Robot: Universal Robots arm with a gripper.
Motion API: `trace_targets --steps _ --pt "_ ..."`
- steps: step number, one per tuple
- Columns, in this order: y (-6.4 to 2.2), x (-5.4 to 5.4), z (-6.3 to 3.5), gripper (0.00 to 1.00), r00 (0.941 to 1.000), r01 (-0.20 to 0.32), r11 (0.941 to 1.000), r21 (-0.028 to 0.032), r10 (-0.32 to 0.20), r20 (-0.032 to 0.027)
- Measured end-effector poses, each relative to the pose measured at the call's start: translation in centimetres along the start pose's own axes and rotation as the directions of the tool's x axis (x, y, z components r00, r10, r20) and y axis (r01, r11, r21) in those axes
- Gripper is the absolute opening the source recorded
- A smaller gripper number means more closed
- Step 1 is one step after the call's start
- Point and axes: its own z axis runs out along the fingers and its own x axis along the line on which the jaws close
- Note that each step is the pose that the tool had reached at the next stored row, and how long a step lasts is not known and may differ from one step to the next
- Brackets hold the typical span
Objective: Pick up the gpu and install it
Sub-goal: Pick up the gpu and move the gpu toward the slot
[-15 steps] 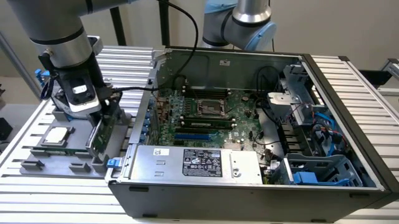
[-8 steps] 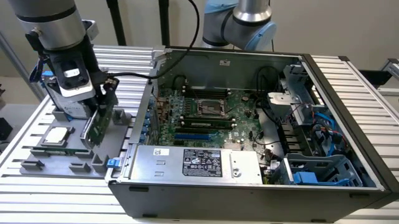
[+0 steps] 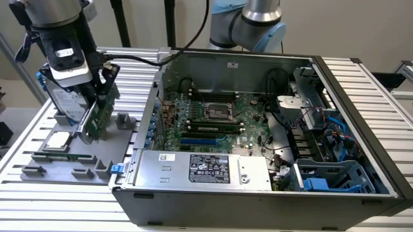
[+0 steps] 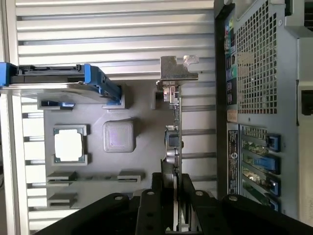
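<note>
The gpu point(image 3: 100, 113) is a thin green card standing on edge in the grey parts holder point(image 3: 123, 145) at the exterior view's left, beside the open computer case point(image 3: 258, 63). My gripper point(image 3: 96, 95) comes down on its top edge and is shut on it. The wrist view sees the gpu point(image 4: 173, 142) edge-on, its metal bracket point(image 4: 175, 73) at the far end, with my gripper point(image 4: 173, 188) holding it between black fingers point(image 4: 157, 196). I cannot tell whether the card's lower edge still rests in the holder point(image 4: 142, 161). The motherboard point(image 3: 239, 111) lies inside the case, with a blue slot point(image 3: 200, 141).
A silver hard drive with blue rails point(image 3: 65, 99) stands in the holder just behind the card, also the hard drive point(image 4: 54, 81). A processor point(image 3: 57, 140) and a green memory stick point(image 3: 61, 157) lie nearby. The case wall point(image 4: 259, 58) and the power supply point(image 3: 206, 169) are close by.
</note>
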Motion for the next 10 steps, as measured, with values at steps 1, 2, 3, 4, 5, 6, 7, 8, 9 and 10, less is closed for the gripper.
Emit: trace_targets --steps 1,2,3,4,5,6,7,8,9,10 --pt "0.01 -0.1 -0.46 0.00 1.0000 0.000 1.0000 -0.0002 0.000 0.0001" --pt "0.03 -0.3 -0.90 0.00 1.0000 0.000 1.0000 -0.0002 0.000 0.0002" --pt "0.03 -0.4 -1.38 0.00 1.0000 0.000 1.0000 -0.0001 0.000 0.0001" --pt "0.04 -0.6 -1.82 0.00 1.0000 0.001 1.0000 -0.0001 -0.001 0.0001" --pt "0.05 -0.9 -2.27 0.00 1.0000 0.001 1.0000 -0.0001 -0.001 0.0001" --pt "0.05 -1.1 -2.73 0.00 1.0000 0.001 1.0000 -0.0001 -0.001 0.0000" --pt "0.05 -1.4 -3.19 0.00 1.0000 0.001 1.0000 -0.0003 -0.001 0.0001" --pt "0.05 -1.7 -3.63 0.00 1.0000 0.002 1.0000 -0.0005 -0.002 0.0001" --pt "0.03 -2.1 -4.08 0.00 1.0000 0.002 1.0000 -0.0011 -0.002 0.0001" --pt "0.02 -2.4 -4.52 0.00 1.0000 0.002 1.0000 -0.0019 -0.002 0.0000"
